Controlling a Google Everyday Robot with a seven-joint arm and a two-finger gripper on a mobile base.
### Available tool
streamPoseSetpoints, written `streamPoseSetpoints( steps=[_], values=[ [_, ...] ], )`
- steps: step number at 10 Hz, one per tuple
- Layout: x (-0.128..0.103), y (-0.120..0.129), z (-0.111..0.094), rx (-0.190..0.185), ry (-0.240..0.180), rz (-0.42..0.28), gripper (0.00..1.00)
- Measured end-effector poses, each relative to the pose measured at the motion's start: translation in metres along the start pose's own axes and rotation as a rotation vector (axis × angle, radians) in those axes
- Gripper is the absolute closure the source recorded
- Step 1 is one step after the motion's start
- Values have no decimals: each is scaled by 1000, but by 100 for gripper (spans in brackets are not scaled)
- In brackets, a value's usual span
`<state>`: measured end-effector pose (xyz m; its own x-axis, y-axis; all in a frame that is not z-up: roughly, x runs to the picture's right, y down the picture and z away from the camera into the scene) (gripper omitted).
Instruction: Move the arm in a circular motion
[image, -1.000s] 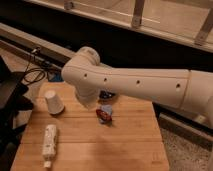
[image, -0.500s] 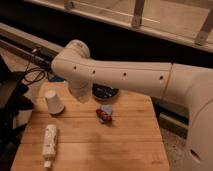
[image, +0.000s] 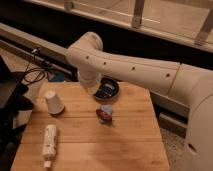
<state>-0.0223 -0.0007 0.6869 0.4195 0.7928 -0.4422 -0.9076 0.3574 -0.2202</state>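
Camera view shows the arm reaching from the right of frame to an elbow at upper centre, with its end turned down over the wooden table. The gripper is hidden beneath that end, fingers slightly apart, most likely closed on something. Risk, as judged: a circular sweep that dips too low could strike the dark bowl just beside the end, or topple the paper cup at left centre. A small red item lies near, below the bowl.
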Motion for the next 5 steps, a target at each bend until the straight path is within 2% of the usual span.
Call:
streamPoseSetpoints(
  steps=[2, 4, 5],
  values=[
    [13, -3, -4, 8, -10, 22, 90],
    [29, 8, -7, 6, -16, 16, 90],
    [31, 14, -7, 21, -17, 5, 90]
  ],
)
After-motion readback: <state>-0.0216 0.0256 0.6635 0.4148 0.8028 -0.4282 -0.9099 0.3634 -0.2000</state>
